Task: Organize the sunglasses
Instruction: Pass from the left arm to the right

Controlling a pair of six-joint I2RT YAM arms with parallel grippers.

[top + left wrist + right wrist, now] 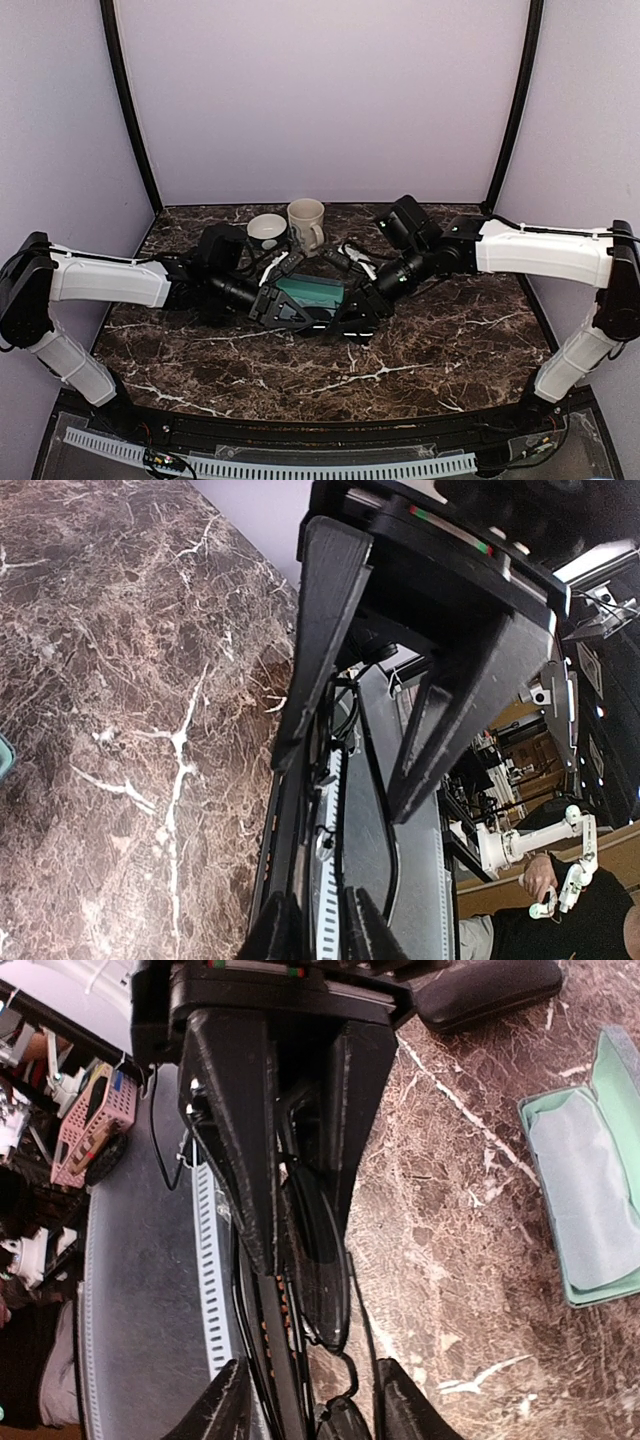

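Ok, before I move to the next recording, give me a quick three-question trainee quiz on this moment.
1. True or false: the teal case lies open.
2. What does the left pincer hold? A) a spoon B) thin wire-framed sunglasses C) a black oval case
3. Fill in: ___ mugs stand at the back of the table.
Key: 1 true; 2 B; 3 two.

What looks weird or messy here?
Nothing is spilled or broken. A white mug and a cream mug stand at the back, odd beside glasses things. The green case lies open while the left claw holds the thin sunglasses.
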